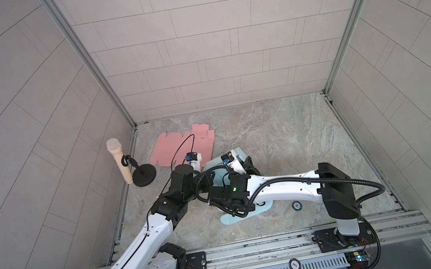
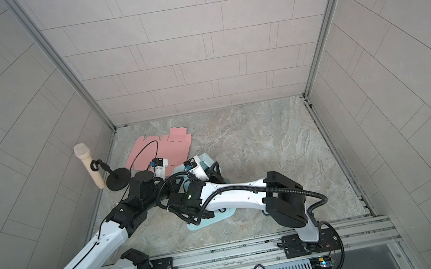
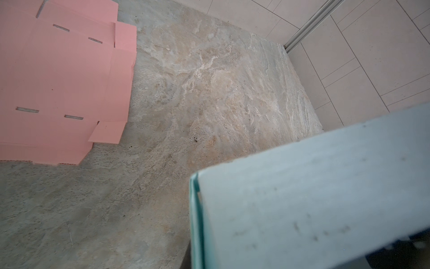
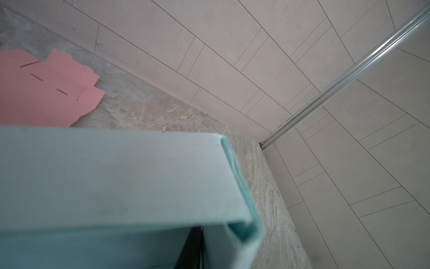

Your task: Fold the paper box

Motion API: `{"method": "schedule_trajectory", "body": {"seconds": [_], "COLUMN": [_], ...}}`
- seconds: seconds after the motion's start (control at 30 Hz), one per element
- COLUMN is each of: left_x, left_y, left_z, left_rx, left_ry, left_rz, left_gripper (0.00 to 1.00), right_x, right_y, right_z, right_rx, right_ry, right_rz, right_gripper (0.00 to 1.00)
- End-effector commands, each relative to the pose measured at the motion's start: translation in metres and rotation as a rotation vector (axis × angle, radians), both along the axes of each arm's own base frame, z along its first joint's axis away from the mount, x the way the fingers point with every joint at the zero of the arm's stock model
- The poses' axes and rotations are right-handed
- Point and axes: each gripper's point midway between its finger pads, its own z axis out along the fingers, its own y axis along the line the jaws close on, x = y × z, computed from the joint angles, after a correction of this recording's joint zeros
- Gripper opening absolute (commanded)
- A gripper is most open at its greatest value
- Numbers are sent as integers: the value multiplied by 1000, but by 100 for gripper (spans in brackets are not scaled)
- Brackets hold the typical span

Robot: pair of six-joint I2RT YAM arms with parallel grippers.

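Observation:
The light blue paper box [image 1: 241, 153] [image 2: 206, 159] lies part folded mid-floor under both wrists, with one flat flap [image 1: 231, 218] sticking out toward the front rail. My left gripper [image 1: 204, 169] is at the box's left corner. In the left wrist view a raised doubled wall [image 3: 302, 198] fills the jaw area and hides the jaws, which are shut on it. My right gripper [image 1: 247, 163] is at the right end of the same back wall [image 4: 116, 174]. There one dark finger [image 4: 190, 246] shows between the wall and a folded corner, and the gap is hidden.
A flat pink box blank [image 1: 181, 149] [image 3: 58, 81] lies at the back left, close to the left gripper. A microphone [image 1: 120, 163] on a black round stand [image 1: 144, 176] is by the left wall. A small ring [image 1: 296, 205] lies under the right arm.

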Motion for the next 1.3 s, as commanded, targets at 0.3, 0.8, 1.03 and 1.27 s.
{"method": "schedule_trajectory", "body": {"seconds": [0.3,0.8,1.03,1.27], "left_x": [-1,9,13,-4], "left_y": [-10,-3,-3,1], "left_z": [17,-7,-15,-42], "left_rx": [-20,92,136,305], "left_ry": [-62,-17,9,118], "left_rz": [-56,-33,-38,-88], "left_gripper": [1,0,1,1], "right_x": [-14,-60,-41,-13], "right_y": [20,23,-18,-52], "right_z": [33,86,56,24], "right_rx": [125,473,682,738], "right_ry": [-8,102,268,325], "right_rz": [77,339,375,335], "right_gripper": [58,73,73,74]}}
